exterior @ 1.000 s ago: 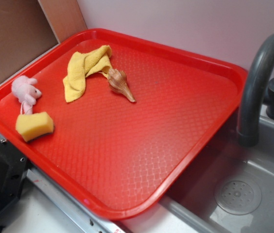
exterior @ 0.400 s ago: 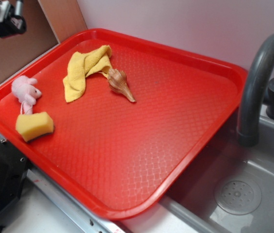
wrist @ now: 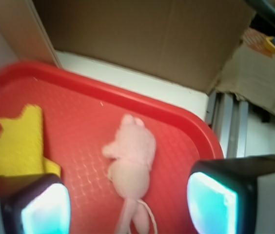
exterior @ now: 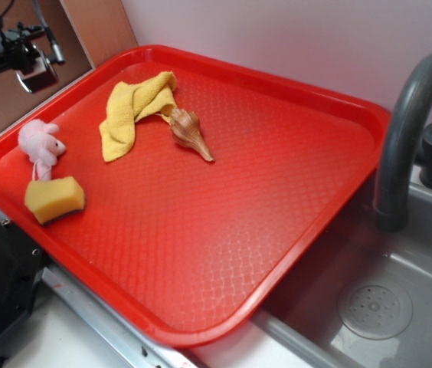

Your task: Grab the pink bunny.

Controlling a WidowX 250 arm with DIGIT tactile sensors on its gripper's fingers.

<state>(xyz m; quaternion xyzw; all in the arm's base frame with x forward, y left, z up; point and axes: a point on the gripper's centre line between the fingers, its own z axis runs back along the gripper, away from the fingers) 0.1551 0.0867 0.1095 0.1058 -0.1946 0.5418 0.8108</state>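
The pink bunny (exterior: 40, 142) lies near the left edge of the red tray (exterior: 277, 230), just above the yellow sponge (exterior: 54, 198). My gripper (exterior: 34, 70) hangs in the air at the top left, above and behind the bunny, apart from it. In the wrist view the pink bunny (wrist: 132, 161) lies on the tray between and below my two fingers, and my gripper (wrist: 127, 207) stands open with nothing held. The bunny's thin string trails off by its legs.
A yellow cloth (exterior: 132, 111) and a brown seashell (exterior: 188, 130) lie at the tray's back. A grey faucet (exterior: 407, 130) and sink (exterior: 377, 307) are on the right. Brown cardboard (wrist: 142, 39) stands behind the tray's left edge.
My gripper has come into the exterior view at the top left and moved down and right toward the bunny. The things on the tray have not moved.
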